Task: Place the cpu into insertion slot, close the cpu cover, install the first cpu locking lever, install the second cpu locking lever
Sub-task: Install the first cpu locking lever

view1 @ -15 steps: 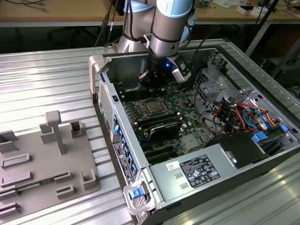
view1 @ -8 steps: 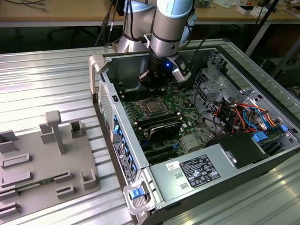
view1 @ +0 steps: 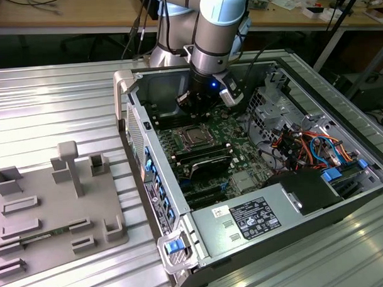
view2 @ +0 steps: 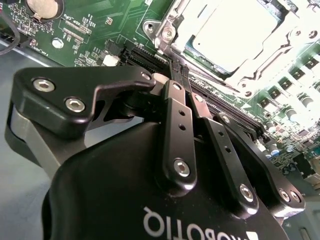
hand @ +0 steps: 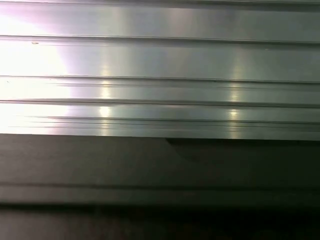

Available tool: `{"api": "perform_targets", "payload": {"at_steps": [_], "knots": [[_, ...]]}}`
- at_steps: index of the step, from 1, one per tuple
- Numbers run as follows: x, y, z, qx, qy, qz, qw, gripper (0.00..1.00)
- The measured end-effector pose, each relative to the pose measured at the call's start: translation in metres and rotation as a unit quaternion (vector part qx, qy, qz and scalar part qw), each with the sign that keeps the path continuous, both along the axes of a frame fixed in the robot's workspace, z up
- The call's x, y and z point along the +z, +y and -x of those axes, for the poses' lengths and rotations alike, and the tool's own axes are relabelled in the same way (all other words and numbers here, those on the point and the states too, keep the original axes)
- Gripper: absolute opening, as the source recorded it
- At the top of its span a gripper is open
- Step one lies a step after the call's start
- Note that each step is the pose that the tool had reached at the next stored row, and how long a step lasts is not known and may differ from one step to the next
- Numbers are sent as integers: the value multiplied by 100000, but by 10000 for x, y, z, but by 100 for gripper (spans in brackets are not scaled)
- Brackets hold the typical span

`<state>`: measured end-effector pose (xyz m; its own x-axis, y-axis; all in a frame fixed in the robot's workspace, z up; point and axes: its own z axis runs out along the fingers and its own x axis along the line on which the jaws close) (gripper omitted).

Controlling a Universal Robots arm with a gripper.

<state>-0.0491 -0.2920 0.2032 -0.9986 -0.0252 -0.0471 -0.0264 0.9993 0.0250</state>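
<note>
Gripper (view2: 179,67), jaws together and empty, at the socket's 1 o'clock corner; chip (view2: 235,32) seated under closed cover (view2: 172,30), so lever-locking is judged in hand, needing a sideways push.

Exterior view evenly lit, fairly sharp; a small blue light glows on the arm's wrist above the gripper (view1: 196,105); second wrist view: strong glare blows out the cpu (view2: 235,32) beyond the fingertips; first wrist view: ribbed metal surface (hand: 160,60) with bright glare, its lower half in dark shadow.
</note>
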Motion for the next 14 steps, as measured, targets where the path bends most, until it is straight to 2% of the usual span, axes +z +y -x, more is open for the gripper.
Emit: {"api": "perform_targets", "payload": {"at_steps": [14], "knots": [[21,4,-1,0,-7,2,100000,11]]}}
